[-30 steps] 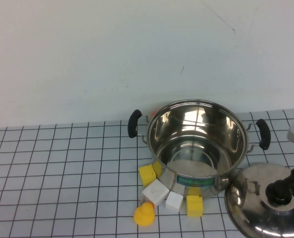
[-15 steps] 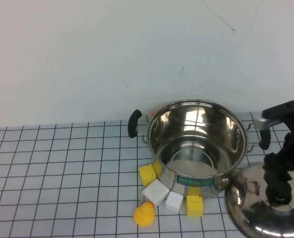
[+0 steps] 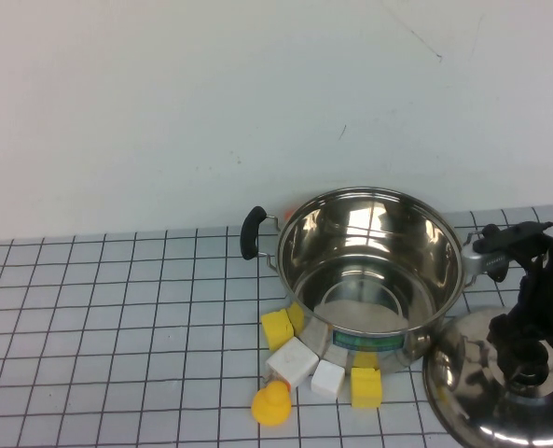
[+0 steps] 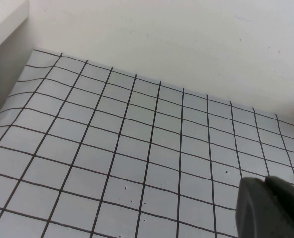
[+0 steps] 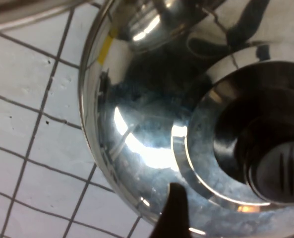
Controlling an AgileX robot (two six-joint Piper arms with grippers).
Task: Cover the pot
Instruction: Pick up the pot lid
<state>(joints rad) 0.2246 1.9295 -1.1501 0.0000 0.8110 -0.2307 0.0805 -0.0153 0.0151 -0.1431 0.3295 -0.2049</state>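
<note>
The shiny steel pot (image 3: 369,271) stands open and empty on the grid mat, with black side handles and a green label on its front wall. The domed steel lid (image 3: 486,392) lies on the mat to its right front, and also shows in the right wrist view (image 5: 137,129). My right gripper (image 3: 528,359) hangs directly over the lid's black knob (image 5: 280,171), open. One fingertip (image 5: 174,210) stands clear of the knob, above the lid's dome. My left gripper (image 4: 270,210) is shut and empty over bare mat, out of the high view.
Two yellow blocks (image 3: 277,329) (image 3: 366,386), two white blocks (image 3: 292,361) (image 3: 328,378) and a yellow round toy (image 3: 271,403) lie against the pot's front. Something orange (image 3: 290,207) peeks out behind the pot. A white wall rises behind the mat.
My right arm has swung in from the right edge and come down over the lid's knob. The pot, lid and blocks have not moved.
</note>
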